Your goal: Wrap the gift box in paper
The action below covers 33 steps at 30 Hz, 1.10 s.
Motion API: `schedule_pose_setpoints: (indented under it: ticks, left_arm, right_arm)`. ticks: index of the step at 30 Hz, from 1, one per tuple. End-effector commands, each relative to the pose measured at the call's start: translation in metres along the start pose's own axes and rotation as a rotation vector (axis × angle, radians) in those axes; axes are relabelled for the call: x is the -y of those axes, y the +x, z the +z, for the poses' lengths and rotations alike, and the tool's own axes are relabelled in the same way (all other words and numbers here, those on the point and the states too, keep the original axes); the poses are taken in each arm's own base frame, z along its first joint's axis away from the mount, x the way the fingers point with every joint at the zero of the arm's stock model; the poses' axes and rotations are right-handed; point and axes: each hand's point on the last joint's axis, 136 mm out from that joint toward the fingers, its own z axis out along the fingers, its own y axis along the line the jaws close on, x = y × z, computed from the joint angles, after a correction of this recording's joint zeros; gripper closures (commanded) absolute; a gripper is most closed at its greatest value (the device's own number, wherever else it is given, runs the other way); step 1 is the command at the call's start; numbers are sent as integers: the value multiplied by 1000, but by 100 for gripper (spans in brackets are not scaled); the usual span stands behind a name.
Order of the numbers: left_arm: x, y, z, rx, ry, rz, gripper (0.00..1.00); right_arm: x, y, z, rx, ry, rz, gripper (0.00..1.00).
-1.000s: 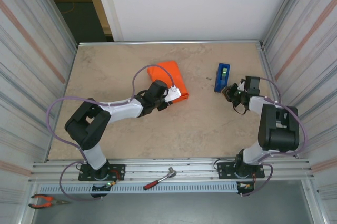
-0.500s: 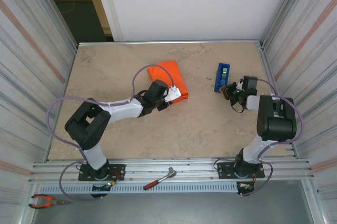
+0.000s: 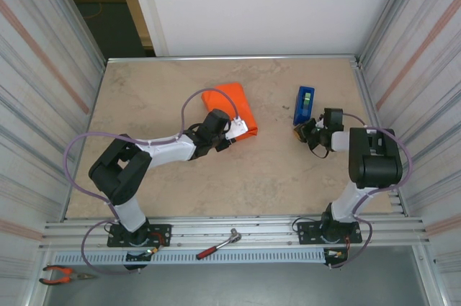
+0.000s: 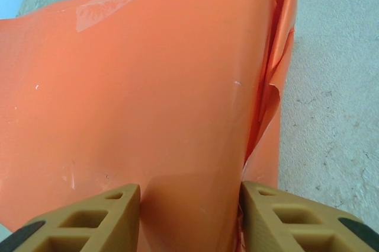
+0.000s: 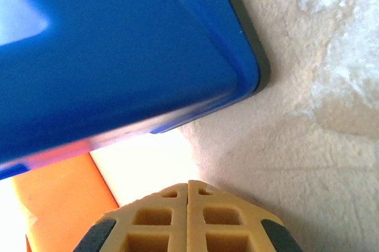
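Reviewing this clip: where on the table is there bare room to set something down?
Free: far strip behind the paper and tape dispenser; left side of the table; near middle between the arms. Crowded: left gripper at the paper, right gripper beside the tape dispenser.

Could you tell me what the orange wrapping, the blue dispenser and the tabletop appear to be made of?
The orange paper: a thin sheet with a slight sheen; it creases sharply and folds at its edge.
The blue tape dispenser: probably hard plastic, smooth, with soft reflections and a rounded moulded corner.
The table: a mottled beige, stone-like matte surface, possibly laminate.
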Motion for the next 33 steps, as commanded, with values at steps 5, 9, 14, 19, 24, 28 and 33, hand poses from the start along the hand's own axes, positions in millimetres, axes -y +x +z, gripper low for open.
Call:
schedule_pose_setpoints:
  ticks: [5,9,14,19,24,28,33]
  left_arm:
    - [17,19,-1,-74,61,-11,54]
    - [18,19,-1,-77,63,-9,54]
    - [18,19,-2,-78,62,-10,54]
    - [17,20,-3,-80,58,-12,54]
    - [17,20,-4,-81,56,-16,55]
    - [17,20,-4,-81,55,-18,55]
    - [16,20,-4,-84,53,-20,55]
  right_arm:
    - [-47,32,-27,-42,-54,-227,100]
    - [-63,66,-29,-79,-91,-347,100]
    - [-82,121,-25,-132,-163,-550,100]
    - [-89,163,-20,-163,-245,-686,100]
    - [-97,185,-16,-159,-285,-751,100]
    - [-103,193,-11,-144,-301,-769,100]
    - [-109,193,-4,-113,-318,-758,100]
